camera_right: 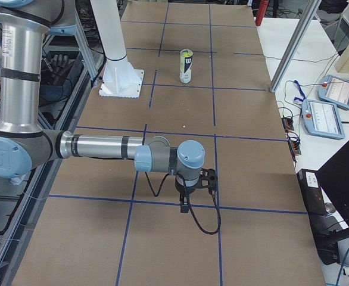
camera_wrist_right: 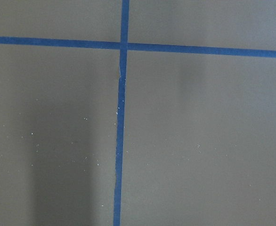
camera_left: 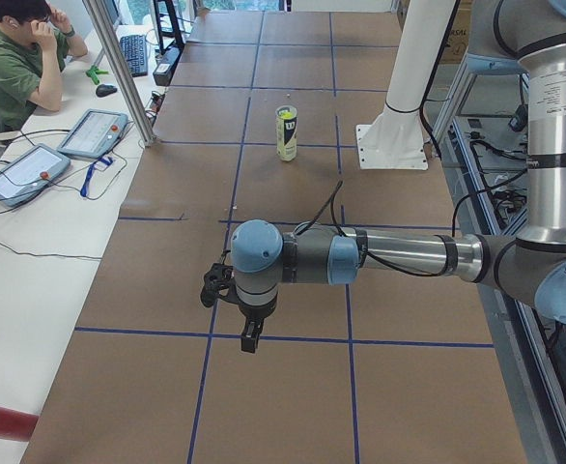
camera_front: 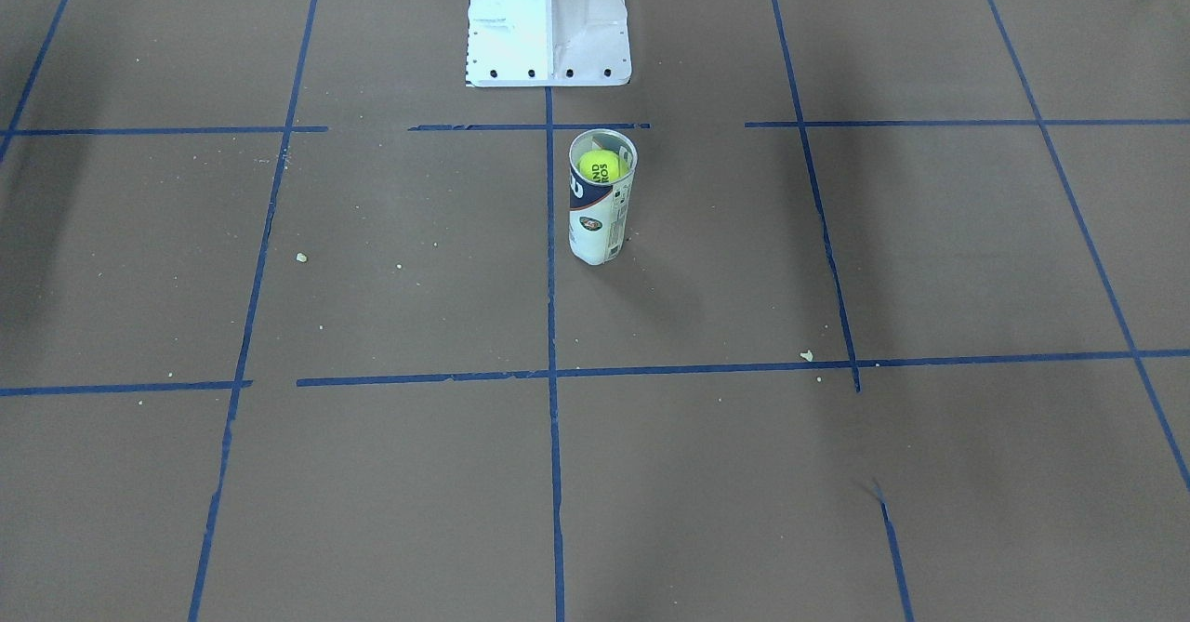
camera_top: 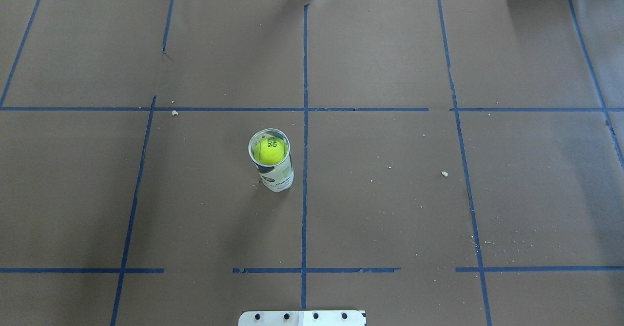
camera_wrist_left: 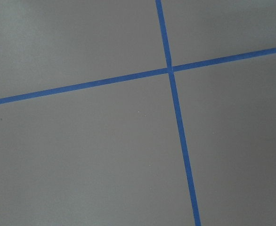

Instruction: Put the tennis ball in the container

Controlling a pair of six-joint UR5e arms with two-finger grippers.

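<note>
The container (camera_front: pixel 598 222) stands upright on the brown table just in front of the robot base, its top open. The tennis ball (camera_front: pixel 600 167) sits inside it near the rim, black lettering up; the overhead view shows the ball (camera_top: pixel 269 150) in the container's (camera_top: pixel 279 176) mouth. My left gripper (camera_left: pixel 249 341) appears only in the exterior left view, pointing down over the table's near end, far from the container (camera_left: pixel 286 135). My right gripper (camera_right: pixel 185 206) appears only in the exterior right view, likewise far from the container (camera_right: pixel 186 67). I cannot tell either gripper's state.
The white robot base (camera_front: pixel 548 22) stands behind the container. Blue tape lines grid the brown table and small crumbs (camera_front: pixel 806 355) lie scattered. An operator (camera_left: pixel 22 58) sits at a side desk with control tablets (camera_left: pixel 92 132). Both wrist views show only bare table and tape.
</note>
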